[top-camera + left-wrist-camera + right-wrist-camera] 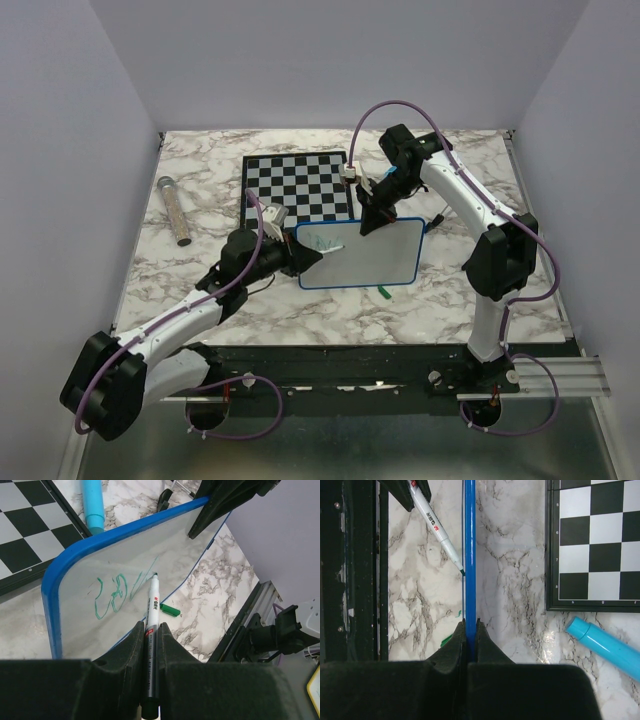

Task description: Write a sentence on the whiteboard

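Note:
The whiteboard (370, 255), white with a blue rim, is tilted over the marble table, in front of the checkered board. My right gripper (372, 222) is shut on its far rim, which shows edge-on in the right wrist view (470, 555) between my fingertips (470, 622). My left gripper (151, 625) is shut on a white marker (152, 610) whose green tip touches the board (165, 540). The sentence (117, 592) is a few green loopy strokes near the board's left end. The marker also shows in the right wrist view (435, 527).
A black-and-white checkered board (298, 185) lies behind the whiteboard. A green marker cap (384, 292) lies on the table by the board's near edge. A light blue tube (602, 647) lies near the checkered board. A grey cylinder (175, 210) lies at the far left.

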Robot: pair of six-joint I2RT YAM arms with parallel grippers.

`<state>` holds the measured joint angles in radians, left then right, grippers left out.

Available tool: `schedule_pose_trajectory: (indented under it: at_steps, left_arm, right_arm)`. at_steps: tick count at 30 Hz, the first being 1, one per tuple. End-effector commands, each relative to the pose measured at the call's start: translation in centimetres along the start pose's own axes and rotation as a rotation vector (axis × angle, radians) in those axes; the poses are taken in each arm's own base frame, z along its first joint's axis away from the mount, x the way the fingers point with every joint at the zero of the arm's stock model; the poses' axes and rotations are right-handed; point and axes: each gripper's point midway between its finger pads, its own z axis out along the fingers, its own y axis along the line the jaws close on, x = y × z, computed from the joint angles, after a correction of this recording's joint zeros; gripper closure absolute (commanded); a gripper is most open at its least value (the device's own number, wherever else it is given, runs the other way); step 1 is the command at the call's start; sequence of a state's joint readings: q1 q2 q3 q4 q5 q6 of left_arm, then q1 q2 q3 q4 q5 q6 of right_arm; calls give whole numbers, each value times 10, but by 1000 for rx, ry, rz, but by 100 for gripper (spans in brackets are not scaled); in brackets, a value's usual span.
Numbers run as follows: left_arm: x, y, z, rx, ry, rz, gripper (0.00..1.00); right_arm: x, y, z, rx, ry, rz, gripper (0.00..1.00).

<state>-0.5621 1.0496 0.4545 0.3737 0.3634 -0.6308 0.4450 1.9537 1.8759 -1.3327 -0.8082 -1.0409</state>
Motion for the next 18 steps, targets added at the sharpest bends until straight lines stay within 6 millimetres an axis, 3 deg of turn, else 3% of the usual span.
schedule_pose_trajectory:
  at_steps: [1, 8, 18]
  left_arm:
    - [-33, -8, 2, 11, -110, 24, 100]
    - [-38, -9, -1, 14, -136, 18, 100]
    - [-35, 6, -14, -38, -137, 10, 100]
  right_arm:
    - [13, 14, 8, -70, 36, 34, 99]
    - [13, 14, 8, -71, 35, 35, 99]
    - [14, 15, 8, -73, 36, 37, 100]
